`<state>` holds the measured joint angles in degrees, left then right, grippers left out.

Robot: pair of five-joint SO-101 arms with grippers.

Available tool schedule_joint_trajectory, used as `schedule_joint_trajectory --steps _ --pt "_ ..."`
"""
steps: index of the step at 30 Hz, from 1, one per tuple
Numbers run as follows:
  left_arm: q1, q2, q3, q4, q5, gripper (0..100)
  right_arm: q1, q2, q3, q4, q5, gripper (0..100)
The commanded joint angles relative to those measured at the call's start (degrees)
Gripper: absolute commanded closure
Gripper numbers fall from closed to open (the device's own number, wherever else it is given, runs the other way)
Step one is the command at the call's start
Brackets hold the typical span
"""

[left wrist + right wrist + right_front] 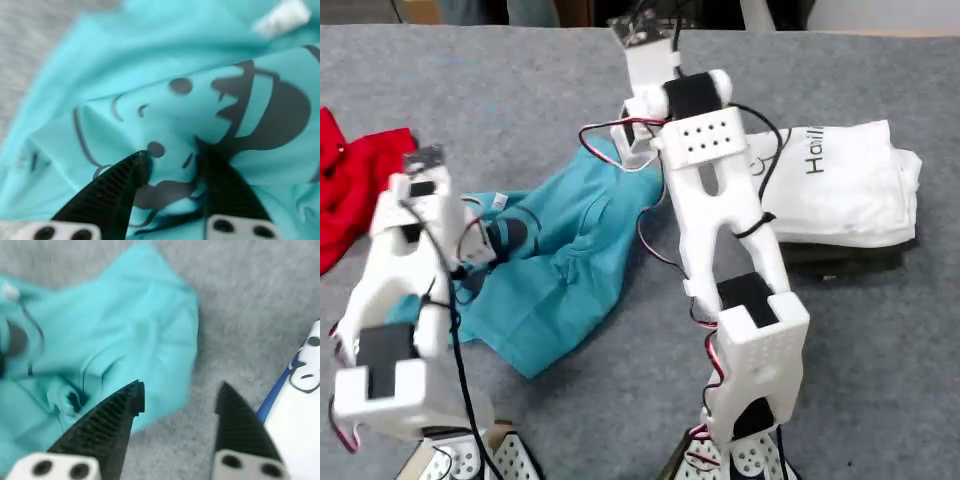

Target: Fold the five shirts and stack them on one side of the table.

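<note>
Cloth of the teal shirt lies crumpled mid-tabletop, the left hand partly open over it. The right hand hangs partly open between it and the folded white shirt. A red shirt lies far left.

Setting: a robotics lab bench, as far as I can judge. My left arm and right arm are white printed shells with loose red-and-black wiring, standing on a grey felt-covered table.
</note>
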<state>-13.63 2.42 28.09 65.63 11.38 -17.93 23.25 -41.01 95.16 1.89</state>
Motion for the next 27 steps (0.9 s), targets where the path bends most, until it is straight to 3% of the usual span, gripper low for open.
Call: schedule_joint_trajectory --steps 1,7,13,17,21,25,27 --pt "4.4 1.2 -1.9 1.2 -2.8 93 2.6 -1.7 -5.3 -0.8 -0.9 84.2" --pt "15.4 -0.7 3.2 1.4 -9.1 96 6.2 -0.6 -6.9 2.3 1.4 84.7" --pt "19.0 -13.9 12.7 1.4 -14.5 96 1.1 6.0 -2.4 1.6 -0.4 84.9" --pt "17.6 -24.4 20.9 1.5 -17.7 87 -2.4 14.7 -1.5 -2.0 -0.8 85.0" --pt "11.8 -33.9 25.2 5.5 -17.8 77 -4.0 23.0 -1.5 -3.6 -0.4 85.2" --pt "3.6 -41.7 24.5 8.8 -17.9 76 -3.2 27.5 -1.5 -1.3 0.9 97.9" --pt "-0.1 -44.1 23.2 10.1 -17.9 76 -2.7 27.9 -1.5 2.2 2.6 97.0"
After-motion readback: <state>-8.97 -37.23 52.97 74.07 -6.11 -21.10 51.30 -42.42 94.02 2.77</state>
